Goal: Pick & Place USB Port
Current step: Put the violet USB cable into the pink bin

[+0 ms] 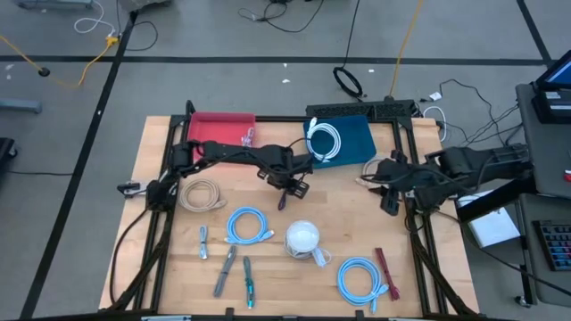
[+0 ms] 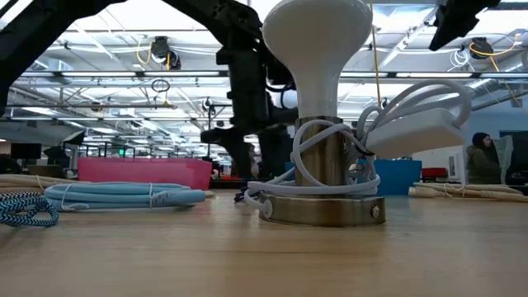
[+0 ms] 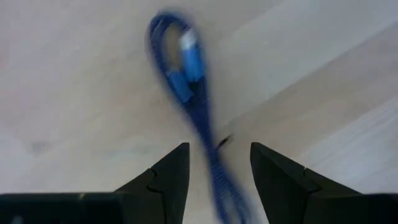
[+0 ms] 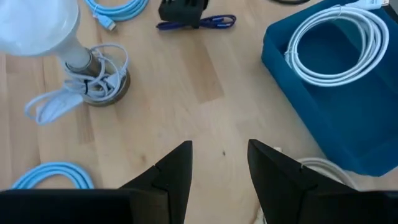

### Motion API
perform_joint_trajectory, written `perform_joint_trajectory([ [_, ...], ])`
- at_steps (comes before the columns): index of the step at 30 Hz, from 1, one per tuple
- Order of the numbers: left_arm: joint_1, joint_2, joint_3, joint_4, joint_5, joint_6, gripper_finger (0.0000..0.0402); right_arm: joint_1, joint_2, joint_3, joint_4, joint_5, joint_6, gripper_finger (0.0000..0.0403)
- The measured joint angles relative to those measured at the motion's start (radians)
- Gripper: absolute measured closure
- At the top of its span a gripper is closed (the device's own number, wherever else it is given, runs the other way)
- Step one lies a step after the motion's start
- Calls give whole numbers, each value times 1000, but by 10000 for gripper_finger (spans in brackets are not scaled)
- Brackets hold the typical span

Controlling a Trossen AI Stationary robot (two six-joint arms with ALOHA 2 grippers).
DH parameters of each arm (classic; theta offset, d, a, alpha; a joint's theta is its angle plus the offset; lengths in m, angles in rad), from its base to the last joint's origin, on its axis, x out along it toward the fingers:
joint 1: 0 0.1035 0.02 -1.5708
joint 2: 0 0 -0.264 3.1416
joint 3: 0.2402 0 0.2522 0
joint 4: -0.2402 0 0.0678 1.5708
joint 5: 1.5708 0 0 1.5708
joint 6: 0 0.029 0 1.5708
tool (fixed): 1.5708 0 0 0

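Note:
A dark blue braided USB cable point(image 3: 186, 68) lies folded on the wooden table, mid-table in the high view point(image 1: 284, 201). My left gripper point(image 3: 214, 171) is low over it and open, with one finger on each side of the cable's strand and not touching it. The left wrist view shows this gripper point(image 4: 183, 12) over the cable's middle point(image 4: 214, 22). My right gripper point(image 4: 219, 168) is open and holds nothing. It hovers at the table's right side point(image 1: 390, 201), near the blue bin point(image 1: 350, 143), which holds a white cable coil point(image 1: 323, 139).
A pink bin point(image 1: 221, 134) stands at the far edge, left of the blue bin. A white lamp with wound cord point(image 1: 303, 239) stands near the left gripper. Light blue coils point(image 1: 248, 226) point(image 1: 359, 278), a beige coil point(image 1: 201, 194) and small folded cables lie toward the near side.

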Motion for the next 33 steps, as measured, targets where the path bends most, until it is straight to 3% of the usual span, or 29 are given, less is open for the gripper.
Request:
perform_joint_trajectory([
  [11, -18, 75, 5, 13, 32, -20, 231, 55, -1, -49, 44, -4, 22, 257],
  [15, -27, 75, 4, -13, -1, -44, 236, 57, 0, -50, 70, -2, 21, 257],
  [18, -28, 74, 3, -33, -16, -51, 284, 57, 0, -49, 74, -2, 21, 257],
  [21, -24, 75, 2, -36, -8, -23, 373, 57, 0, -50, 77, -3, 20, 257],
  [23, -25, 71, 2, -37, -7, -23, 383, 57, 0, -50, 85, -3, 20, 257],
  [28, -11, -9, -9, -48, -12, -22, 392, 57, 0, -50, 134, -3, 13, 257],
  [33, 65, -231, 0, -110, -195, -28, 392, 57, 2, -50, 198, -1, -9, 257],
])
